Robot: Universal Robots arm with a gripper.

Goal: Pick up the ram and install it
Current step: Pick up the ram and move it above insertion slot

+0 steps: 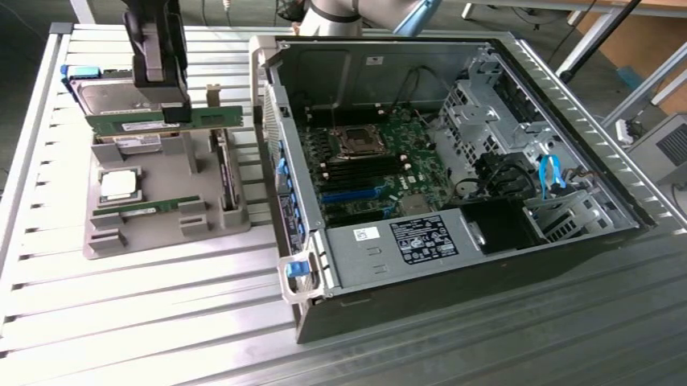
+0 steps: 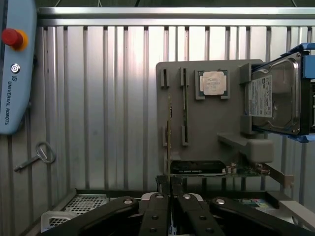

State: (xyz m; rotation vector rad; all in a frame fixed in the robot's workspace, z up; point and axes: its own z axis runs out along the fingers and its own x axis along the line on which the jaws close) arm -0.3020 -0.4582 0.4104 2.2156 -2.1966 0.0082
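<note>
Ram [image 1: 215, 119] hangs level in the air, lifted clear of the grey holder tray [image 1: 161, 241] and above its far end. The gripper [image 1: 172, 112] is clamped on the stick's middle, so only the two green ends stick out on either side; the chips on its face are hard to make out. From the wrist camera the ram is a thin edge [image 2: 170, 132] running straight out from between the closed fingertips [image 2: 158, 206], and I cannot tell its face from there. The arm itself is cut off by the top of the exterior view.

Below the ram, a second green stick [image 1: 150, 207] lies in a slot of the tray, a processor chip [image 1: 118, 185] sits just beside it, and a hard drive [image 1: 108, 95] stands at the tray's far end, partly hidden behind the gripper.

Well apart, to the exterior view's right, an open computer case [image 1: 429, 305] lies on its side on the slatted metal table [image 1: 161, 322]. Its motherboard [image 1: 371, 173] faces up, with a labelled power supply [image 1: 429, 237] near the front; the label is too small to read.

In the wrist view, a teach pendant [image 2: 15, 73] with a red stop button [image 2: 12, 37] rests on the table, and a key [image 2: 42, 155] lies near it.
</note>
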